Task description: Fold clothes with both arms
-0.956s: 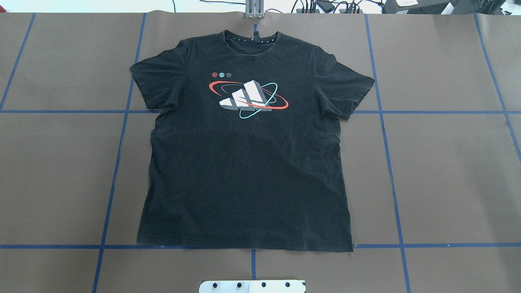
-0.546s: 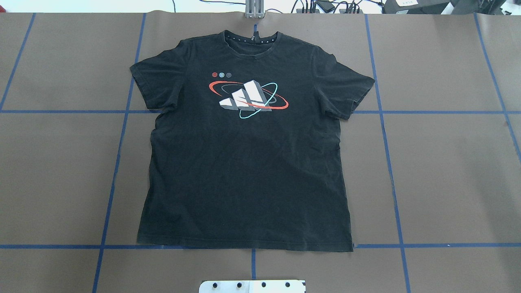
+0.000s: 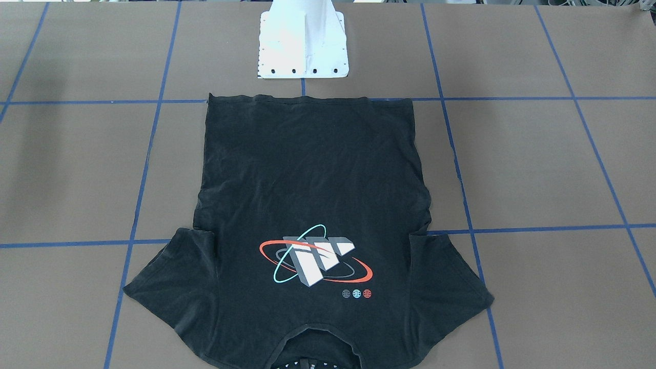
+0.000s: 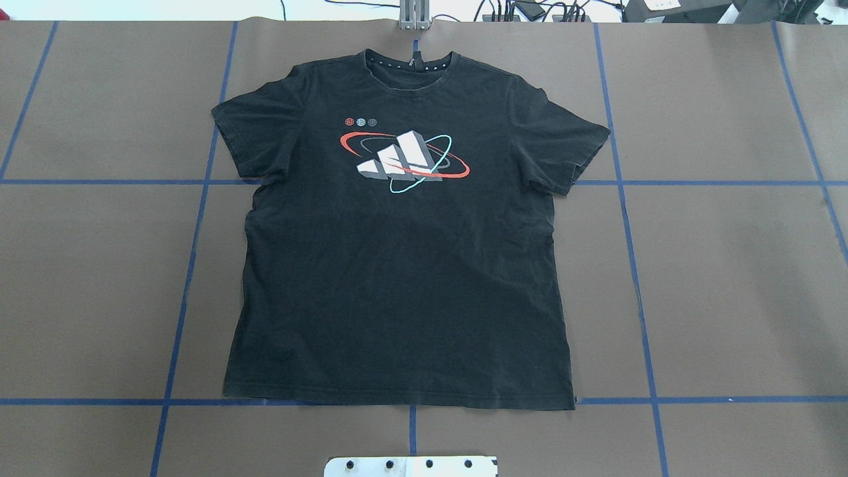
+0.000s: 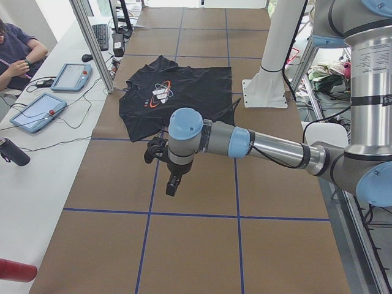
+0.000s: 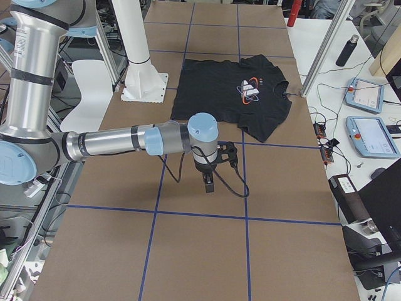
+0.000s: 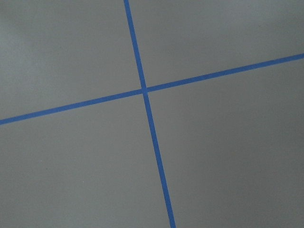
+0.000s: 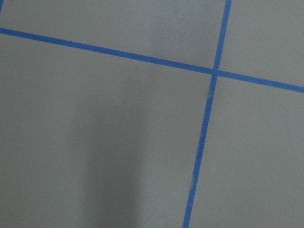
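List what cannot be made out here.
Left tool: shows only in the exterior left view, small; open or shut unclear.
Right tool: only in the exterior right view; likewise unclear.
T-shirt: collar cut off by the front-facing view's bottom edge.
Wrist views: only blue tape on brown cover; no tool, no shirt.

Matt black cloth T-shirt (image 4: 397,278) lies on matt brown paper (image 4: 729,278).

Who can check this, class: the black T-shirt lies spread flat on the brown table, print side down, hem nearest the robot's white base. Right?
Not quite. The black T-shirt lies print side up: the overhead exterior view shows its chest graphic facing the camera. Otherwise right: spread flat on the brown table, hem nearest the white base.
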Motion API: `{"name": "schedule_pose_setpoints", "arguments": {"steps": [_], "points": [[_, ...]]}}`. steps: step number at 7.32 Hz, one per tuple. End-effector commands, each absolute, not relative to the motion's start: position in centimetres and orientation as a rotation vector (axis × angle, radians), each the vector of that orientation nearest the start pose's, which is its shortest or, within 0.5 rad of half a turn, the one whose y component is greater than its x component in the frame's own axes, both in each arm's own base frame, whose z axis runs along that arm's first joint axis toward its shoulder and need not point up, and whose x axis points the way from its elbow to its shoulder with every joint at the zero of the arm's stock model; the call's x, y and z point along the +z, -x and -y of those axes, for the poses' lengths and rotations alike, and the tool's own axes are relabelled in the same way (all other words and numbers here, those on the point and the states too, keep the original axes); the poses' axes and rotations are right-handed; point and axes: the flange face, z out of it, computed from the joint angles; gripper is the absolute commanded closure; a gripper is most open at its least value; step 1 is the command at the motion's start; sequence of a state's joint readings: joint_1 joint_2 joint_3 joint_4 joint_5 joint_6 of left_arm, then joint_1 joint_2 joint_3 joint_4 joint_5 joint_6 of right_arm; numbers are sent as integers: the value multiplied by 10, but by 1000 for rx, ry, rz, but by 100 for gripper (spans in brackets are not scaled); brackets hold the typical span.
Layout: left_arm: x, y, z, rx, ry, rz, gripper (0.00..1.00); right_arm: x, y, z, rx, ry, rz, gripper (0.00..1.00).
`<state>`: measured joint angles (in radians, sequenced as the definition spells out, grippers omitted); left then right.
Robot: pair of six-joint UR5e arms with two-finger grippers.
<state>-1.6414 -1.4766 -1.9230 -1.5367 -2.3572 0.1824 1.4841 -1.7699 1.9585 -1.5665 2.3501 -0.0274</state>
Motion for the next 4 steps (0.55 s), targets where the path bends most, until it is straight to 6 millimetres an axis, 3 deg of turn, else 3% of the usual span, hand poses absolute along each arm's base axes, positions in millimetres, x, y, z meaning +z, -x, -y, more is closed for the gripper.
{"name": "schedule_pose_setpoints", "arguments": {"steps": [1, 2, 3, 4], "points": [[509, 96, 470, 278, -508, -714, 0, 517, 3, 460, -276, -226, 789, 0], [517, 96, 476, 310, -592, -704, 0, 500, 34, 491, -339, -244, 792, 0], [513, 85, 492, 345, -611, -706, 0, 490, 52, 526, -365, -253, 797, 0], [496, 48, 541, 387, -592, -736, 0, 473, 59, 557, -373, -273, 805, 0]]}}
